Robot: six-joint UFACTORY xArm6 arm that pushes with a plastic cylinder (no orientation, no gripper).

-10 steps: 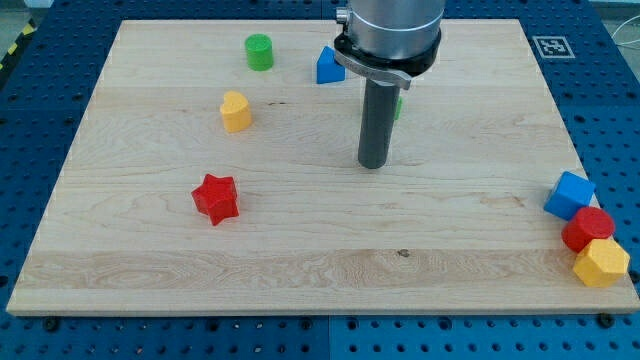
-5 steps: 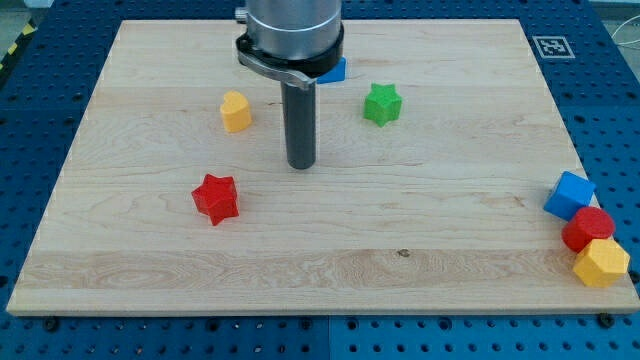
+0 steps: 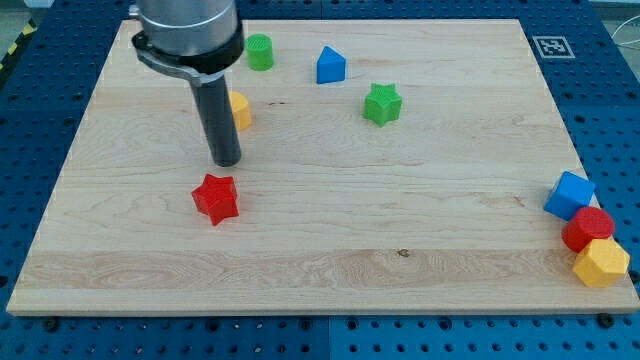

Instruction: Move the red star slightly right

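The red star (image 3: 216,198) lies on the wooden board (image 3: 320,250) at the view's lower left. My tip (image 3: 227,163) rests on the board just above the star and a touch to its right, a small gap apart from it. The rod hides part of a yellow block (image 3: 240,109) behind it.
A green cylinder (image 3: 260,51), a blue block with a peaked top (image 3: 331,66) and a green star (image 3: 382,103) lie near the view's top. A blue cube (image 3: 569,194), a red cylinder (image 3: 588,229) and a yellow block (image 3: 601,263) cluster at the right edge.
My tip has moved steadily to the view's left, from the board's middle to just above the red star. No block has moved.
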